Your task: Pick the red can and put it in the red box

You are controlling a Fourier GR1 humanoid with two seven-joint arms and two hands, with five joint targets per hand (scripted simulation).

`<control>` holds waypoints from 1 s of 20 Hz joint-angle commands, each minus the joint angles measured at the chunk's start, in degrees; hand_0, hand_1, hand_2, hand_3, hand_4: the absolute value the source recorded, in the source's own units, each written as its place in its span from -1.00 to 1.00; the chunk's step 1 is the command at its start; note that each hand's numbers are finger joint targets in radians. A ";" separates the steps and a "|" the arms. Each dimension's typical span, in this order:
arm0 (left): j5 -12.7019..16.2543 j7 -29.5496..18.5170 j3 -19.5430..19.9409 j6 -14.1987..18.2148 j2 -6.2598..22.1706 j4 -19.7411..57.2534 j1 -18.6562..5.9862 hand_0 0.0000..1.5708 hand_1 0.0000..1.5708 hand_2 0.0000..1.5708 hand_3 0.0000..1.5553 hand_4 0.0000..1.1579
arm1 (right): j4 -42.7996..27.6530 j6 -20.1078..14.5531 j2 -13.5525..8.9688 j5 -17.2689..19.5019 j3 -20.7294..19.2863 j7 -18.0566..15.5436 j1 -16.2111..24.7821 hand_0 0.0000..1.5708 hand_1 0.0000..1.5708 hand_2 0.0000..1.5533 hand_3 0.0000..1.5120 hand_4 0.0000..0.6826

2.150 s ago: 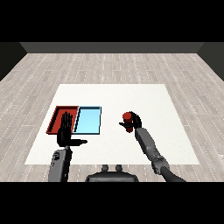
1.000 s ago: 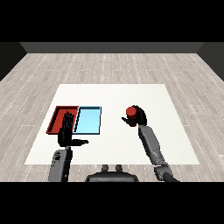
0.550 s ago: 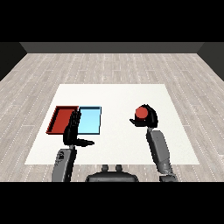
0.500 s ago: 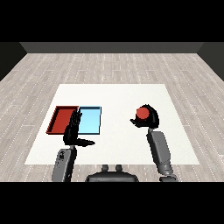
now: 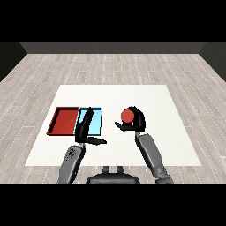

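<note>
The red can is lifted off the table, and my right hand is curled round it, right of the table's middle. The red tray lies on the left part of the table, with the light blue tray touching its right side. My left hand has its fingers straight and its thumb stuck out to the right. It hovers over the near left part of the light blue tray and holds nothing.
The white table stretches wide behind and to the right of the trays. My right forearm rises from the lower right, and my left forearm from the lower left.
My right hand has carried the red can leftward toward the table's middle. My left hand has drifted right, from the red tray's edge to over the light blue tray.
</note>
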 commanded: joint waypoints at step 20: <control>5.40 -3.75 -7.99 6.30 -0.06 17.88 -6.74 -1.00 -1.00 -1.00 -1.00 -1.00 | -2.03 -4.95 0.69 -1.79 8.69 -4.97 -0.50 0.86 0.86 0.85 0.84 0.91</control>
